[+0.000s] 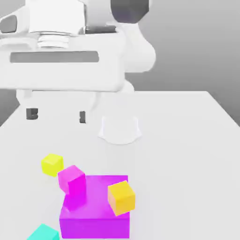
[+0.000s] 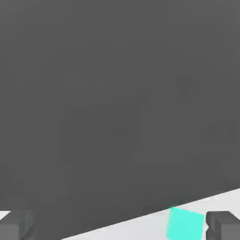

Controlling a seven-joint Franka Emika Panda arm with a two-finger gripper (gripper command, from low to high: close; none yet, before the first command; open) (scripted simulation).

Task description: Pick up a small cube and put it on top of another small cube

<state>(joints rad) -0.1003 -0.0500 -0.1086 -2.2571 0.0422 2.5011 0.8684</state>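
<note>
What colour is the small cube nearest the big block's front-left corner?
Teal; the hand view shows it best.

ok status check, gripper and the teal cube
Gripper open, empty, above the white table. Small teal cube untouched on the table beside the big magenta block.

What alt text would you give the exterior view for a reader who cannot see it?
A white robot arm looms over a white table, its gripper raised high over the table's front edge. Near the front, a big magenta block carries a small orange-yellow cube and a small magenta cube; a small yellow cube and a small teal cube sit nearby.
</note>
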